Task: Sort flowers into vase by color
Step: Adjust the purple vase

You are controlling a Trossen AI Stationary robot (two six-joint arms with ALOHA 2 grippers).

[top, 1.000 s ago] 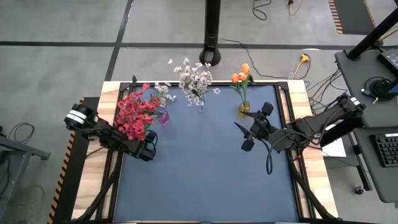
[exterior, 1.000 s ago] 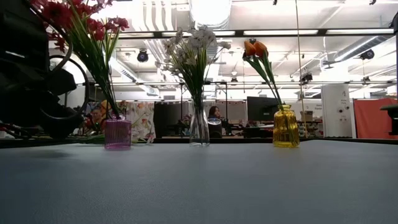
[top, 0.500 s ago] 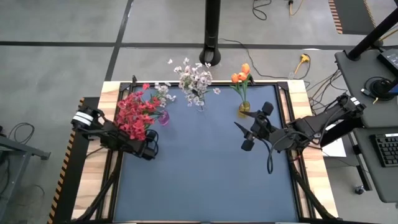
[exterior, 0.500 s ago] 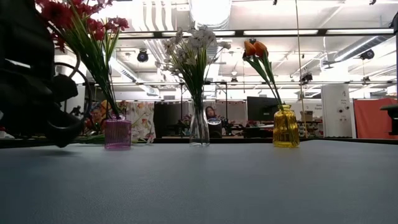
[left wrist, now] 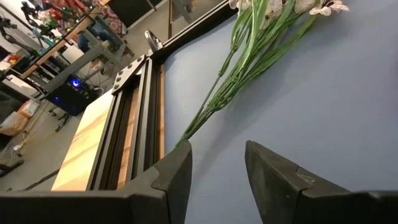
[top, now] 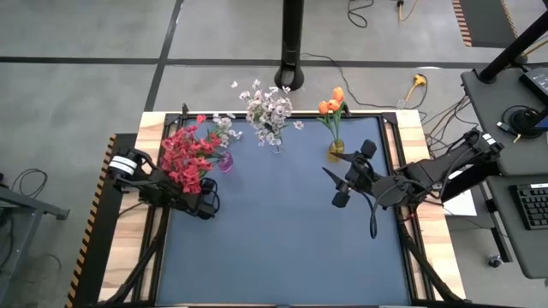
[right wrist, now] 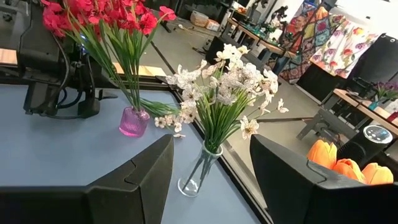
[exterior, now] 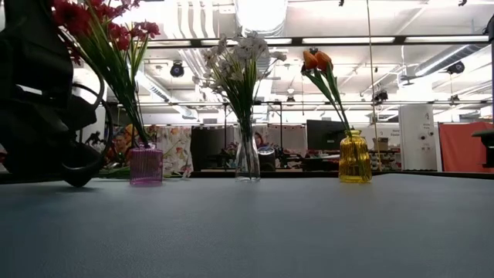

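Red sprays (top: 187,158) stand in a pink vase (exterior: 145,165). White sprays (top: 270,109) fill a clear vase (exterior: 248,161), and orange buds (top: 332,104) stand in a yellow vase (exterior: 354,157). One more pale-blossomed spray (left wrist: 239,68) lies flat on the blue mat behind the pink vase; its blossoms (top: 224,127) show beside the red ones. My left gripper (left wrist: 214,171) is open and low over the mat, with the spray's stem end (left wrist: 185,135) just ahead of its fingers, apart from them. My right gripper (top: 336,188) hangs open near the yellow vase, facing the vases (right wrist: 211,168).
The three vases stand in a row along the mat's far side. A black frame rail (left wrist: 140,93) and a wooden border (top: 128,257) run along the table's left edge, close to my left gripper. The blue mat (top: 282,248) stretches bare toward the near edge.
My left arm has shifted a little toward the table's right and sunk lower toward the mat, while its gripper stays near the pink vase. The flowers, the vases and my right arm have kept still.
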